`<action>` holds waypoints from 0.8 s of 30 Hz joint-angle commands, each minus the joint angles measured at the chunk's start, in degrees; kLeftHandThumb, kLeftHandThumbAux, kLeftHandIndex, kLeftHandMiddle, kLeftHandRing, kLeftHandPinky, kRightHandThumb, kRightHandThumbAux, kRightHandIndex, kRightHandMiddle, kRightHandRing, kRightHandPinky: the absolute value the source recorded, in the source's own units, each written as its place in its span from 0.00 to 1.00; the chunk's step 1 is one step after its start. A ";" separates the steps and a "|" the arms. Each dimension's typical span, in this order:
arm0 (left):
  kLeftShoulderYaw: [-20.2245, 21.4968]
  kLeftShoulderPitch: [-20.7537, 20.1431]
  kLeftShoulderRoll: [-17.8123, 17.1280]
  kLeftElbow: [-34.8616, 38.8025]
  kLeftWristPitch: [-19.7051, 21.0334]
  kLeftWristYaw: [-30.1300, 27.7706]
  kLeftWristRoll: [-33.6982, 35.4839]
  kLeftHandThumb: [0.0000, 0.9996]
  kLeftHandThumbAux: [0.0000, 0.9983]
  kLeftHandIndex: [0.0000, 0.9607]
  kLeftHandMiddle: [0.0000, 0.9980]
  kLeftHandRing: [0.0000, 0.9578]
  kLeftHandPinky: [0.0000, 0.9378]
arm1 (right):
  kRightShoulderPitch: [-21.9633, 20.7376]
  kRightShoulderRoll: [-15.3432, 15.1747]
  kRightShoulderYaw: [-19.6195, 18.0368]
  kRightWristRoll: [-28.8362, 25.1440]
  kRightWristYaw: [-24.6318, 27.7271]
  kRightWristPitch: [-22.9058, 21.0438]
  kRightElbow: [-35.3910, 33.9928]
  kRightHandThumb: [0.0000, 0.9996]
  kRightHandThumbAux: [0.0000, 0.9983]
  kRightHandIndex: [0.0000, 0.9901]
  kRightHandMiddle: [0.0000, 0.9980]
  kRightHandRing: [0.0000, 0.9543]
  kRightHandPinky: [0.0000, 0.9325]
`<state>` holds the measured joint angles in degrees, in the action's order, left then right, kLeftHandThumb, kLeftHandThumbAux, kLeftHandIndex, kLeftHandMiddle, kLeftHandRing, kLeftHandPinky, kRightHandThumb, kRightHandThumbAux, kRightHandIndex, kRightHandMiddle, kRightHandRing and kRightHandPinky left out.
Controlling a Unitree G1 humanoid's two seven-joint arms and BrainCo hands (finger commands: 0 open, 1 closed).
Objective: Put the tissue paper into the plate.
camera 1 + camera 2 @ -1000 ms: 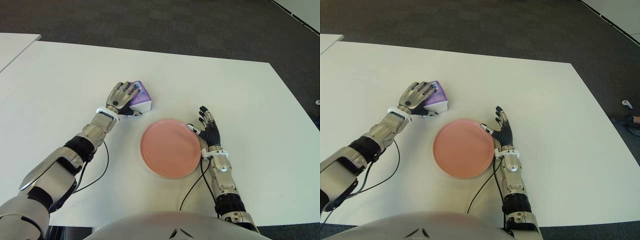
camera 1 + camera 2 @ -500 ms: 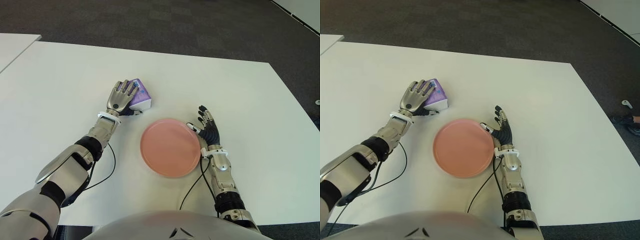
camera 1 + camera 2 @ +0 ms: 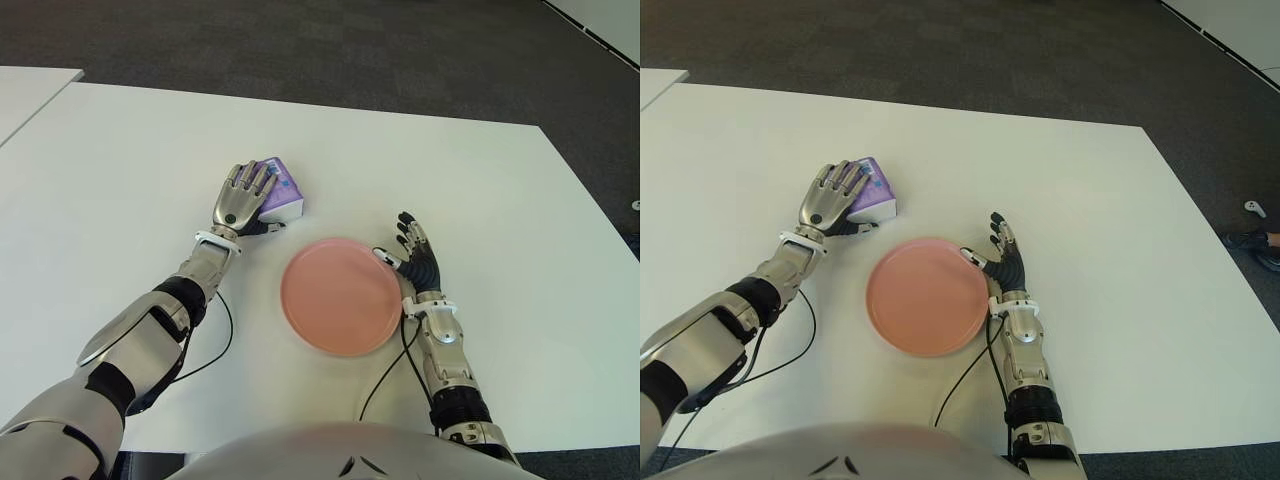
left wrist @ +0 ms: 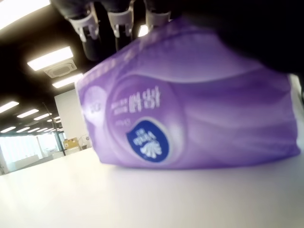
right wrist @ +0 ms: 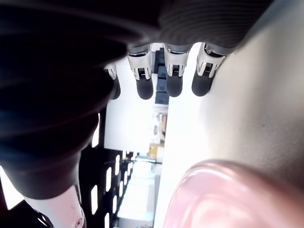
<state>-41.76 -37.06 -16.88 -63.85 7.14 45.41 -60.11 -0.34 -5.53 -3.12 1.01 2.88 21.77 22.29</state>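
Observation:
The tissue paper is a purple pack standing on the white table, up and to the left of the pink plate. My left hand lies over the pack, fingers draped across its top and the thumb against its near side. In the left wrist view the pack fills the picture, its base on the table, with fingertips over its far top edge. My right hand is open, fingers straight, at the plate's right rim. Nothing is on the plate.
A black cable runs over the table by my left forearm, and another by my right forearm. The table's far edge meets dark carpet. A second white table's corner shows at the far left.
My left forearm has swung in toward my body and the hand has turned on the pack, fingers now pointing more away. The pack has barely shifted. The right hand has not moved.

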 commanded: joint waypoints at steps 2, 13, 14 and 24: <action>-1.34 2.30 0.26 -2.28 -0.85 -0.95 0.35 0.00 0.34 0.00 0.00 0.00 0.00 | 3.20 0.52 0.61 0.07 0.31 -3.48 2.20 0.00 0.80 0.00 0.00 0.00 0.01; -1.39 2.07 -0.15 -2.09 -1.62 -2.34 1.27 0.00 0.35 0.00 0.00 0.00 0.00 | 2.82 0.57 0.83 0.30 0.34 -1.89 3.26 0.00 0.80 0.00 0.00 0.00 0.01; -1.41 2.03 -0.16 -2.14 -1.66 -2.40 1.31 0.00 0.35 0.00 0.00 0.00 0.00 | 2.84 0.58 0.86 0.31 0.31 -2.01 3.15 0.00 0.80 0.00 0.00 0.00 0.02; -0.83 1.02 -0.43 -2.84 -4.49 -0.26 2.41 0.45 0.65 0.34 0.44 0.48 0.56 | 2.56 0.78 0.70 0.06 -0.07 -2.91 3.62 0.00 0.79 0.00 0.00 0.00 0.01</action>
<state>-42.00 -38.38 -16.97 -64.80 4.75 43.63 -58.23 -0.59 -5.51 -2.90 1.01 2.83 22.69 23.15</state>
